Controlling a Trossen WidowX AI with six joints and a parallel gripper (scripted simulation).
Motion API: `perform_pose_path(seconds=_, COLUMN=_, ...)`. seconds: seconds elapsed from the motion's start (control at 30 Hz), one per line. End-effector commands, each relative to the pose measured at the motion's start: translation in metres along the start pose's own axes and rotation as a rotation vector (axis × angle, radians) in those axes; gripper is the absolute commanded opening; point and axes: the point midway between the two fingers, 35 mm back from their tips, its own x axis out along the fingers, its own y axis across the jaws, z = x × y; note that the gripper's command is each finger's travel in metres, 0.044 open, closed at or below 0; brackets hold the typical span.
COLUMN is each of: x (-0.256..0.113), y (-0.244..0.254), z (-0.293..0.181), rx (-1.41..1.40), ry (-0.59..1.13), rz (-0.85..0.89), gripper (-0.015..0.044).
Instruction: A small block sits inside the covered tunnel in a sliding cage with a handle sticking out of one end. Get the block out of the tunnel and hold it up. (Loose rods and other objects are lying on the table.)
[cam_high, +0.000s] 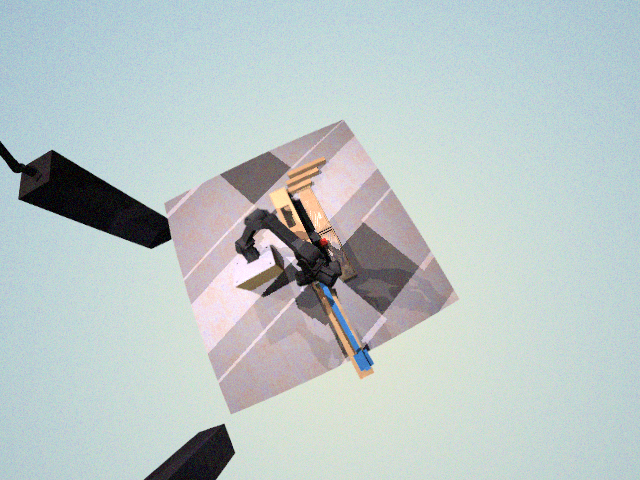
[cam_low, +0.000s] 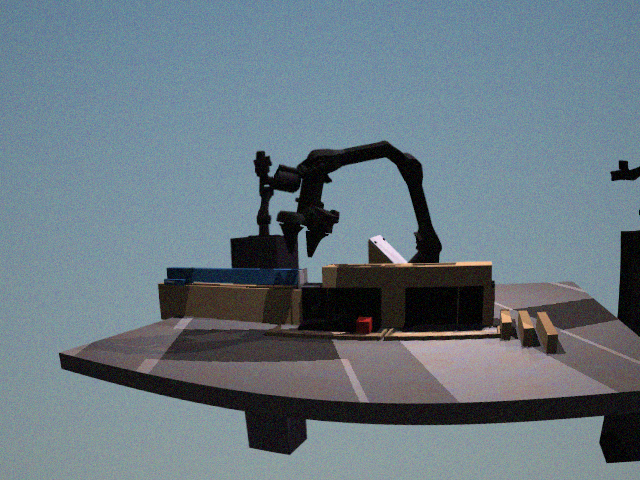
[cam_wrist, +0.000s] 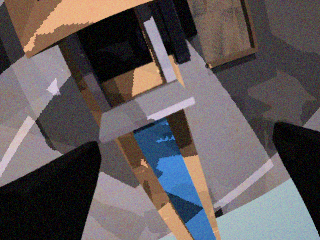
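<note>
In the exterior view, the blue handle (cam_high: 341, 317) (cam_low: 232, 275) (cam_wrist: 172, 170) extends towards nine o'clock, likely for pulling the cage. The claw (cam_high: 320, 273) (cam_low: 300, 253) (cam_wrist: 187, 135) hovers with fingers apart, presumably for regrasping. At its five o'clock, the red block (cam_high: 323, 241) (cam_low: 364, 324) sits by the tunnel's (cam_high: 279, 197) (cam_low: 392, 304) (cam_wrist: 85, 20) side opening, unheld.

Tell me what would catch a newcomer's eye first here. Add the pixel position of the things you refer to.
Likely the long blue handle (cam_high: 342, 320) (cam_low: 227, 275) (cam_wrist: 172, 170), lying on the wooden rail that runs out from one end of the tunnel housing. Next, the small red block (cam_high: 323, 241) (cam_low: 364, 324), low at the housing's open side. Above the handle's inner end, the arm's black claw (cam_high: 324, 281) (cam_low: 301, 253) (cam_wrist: 187, 135) hangs open.
</note>
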Motion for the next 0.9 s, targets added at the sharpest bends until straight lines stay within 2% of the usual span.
perform_pose_path(seconds=0.0, x=-0.004, y=-0.022, z=0.048, rx=0.3, ry=-0.028, rz=0.039, gripper=0.044)
perform_pose_path(seconds=0.17, x=-0.005, y=-0.037, z=0.104, rx=0.688, ry=-0.04, rz=0.11, gripper=0.044)
perform_pose_path(seconds=0.6, x=-0.006, y=-0.045, z=0.196, rx=1.307, ry=0.014, rz=0.242, gripper=0.044)
perform_pose_path(seconds=0.87, x=-0.006, y=-0.045, z=0.2, rx=1.331, ry=0.018, rz=0.248, gripper=0.044)
